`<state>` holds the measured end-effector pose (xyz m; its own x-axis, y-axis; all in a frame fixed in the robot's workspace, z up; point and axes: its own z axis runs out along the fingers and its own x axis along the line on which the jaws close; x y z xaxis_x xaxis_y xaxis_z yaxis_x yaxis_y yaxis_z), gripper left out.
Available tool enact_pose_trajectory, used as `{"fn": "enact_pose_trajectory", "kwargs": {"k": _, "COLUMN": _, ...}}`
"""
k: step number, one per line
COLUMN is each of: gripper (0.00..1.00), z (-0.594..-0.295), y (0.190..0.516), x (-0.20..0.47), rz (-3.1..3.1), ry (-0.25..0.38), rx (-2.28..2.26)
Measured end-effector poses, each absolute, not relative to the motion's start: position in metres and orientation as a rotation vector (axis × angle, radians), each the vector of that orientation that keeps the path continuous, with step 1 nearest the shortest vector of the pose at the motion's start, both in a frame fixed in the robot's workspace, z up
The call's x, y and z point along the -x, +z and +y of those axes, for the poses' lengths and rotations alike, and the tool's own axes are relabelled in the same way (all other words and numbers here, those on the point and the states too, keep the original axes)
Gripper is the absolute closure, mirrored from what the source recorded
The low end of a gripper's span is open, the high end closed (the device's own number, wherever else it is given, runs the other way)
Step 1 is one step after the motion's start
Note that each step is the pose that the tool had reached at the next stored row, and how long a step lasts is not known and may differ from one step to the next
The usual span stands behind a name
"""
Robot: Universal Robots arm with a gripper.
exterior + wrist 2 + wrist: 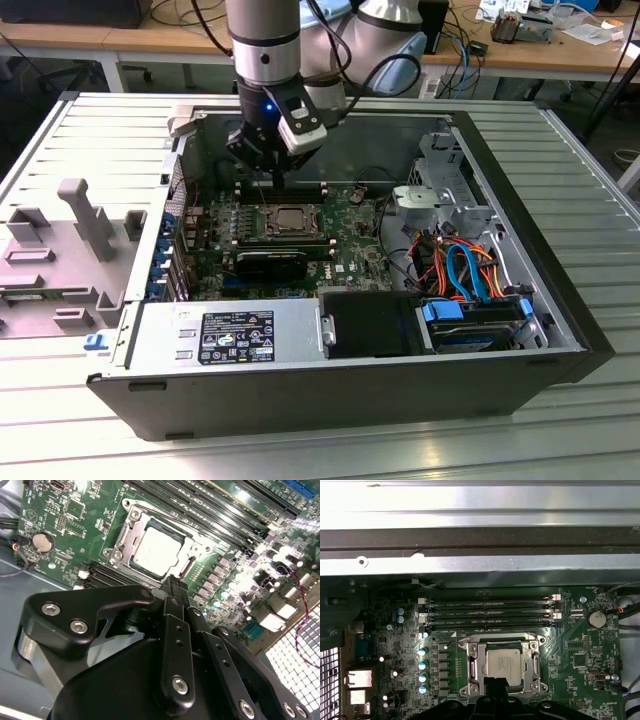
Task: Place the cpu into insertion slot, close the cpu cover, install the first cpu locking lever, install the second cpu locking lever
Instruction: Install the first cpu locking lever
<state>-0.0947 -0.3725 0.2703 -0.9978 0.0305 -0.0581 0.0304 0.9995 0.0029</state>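
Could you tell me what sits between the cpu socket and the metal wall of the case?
In the first wrist view, long black memory slots lie between the cpu cover and the case wall.

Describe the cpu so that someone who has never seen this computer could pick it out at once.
Start at the open computer case lying on its side and look at the green motherboard inside it. Beside the row of long black memory slots sits a square socket with the silver cpu cover framing it. The cpu is the flat, pale silver-grey square in that frame's window, the board's one plain metal plate.
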Motion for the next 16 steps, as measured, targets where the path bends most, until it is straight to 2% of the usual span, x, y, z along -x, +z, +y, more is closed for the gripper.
{"fn": "enact_pose_trajectory", "kwargs": {"k": 16, "gripper": 0.89, "z": -0.374, "y": 0.270, "x": 0.117, "rz": 3.079, "ry": 0.003, "rx": -0.047}}
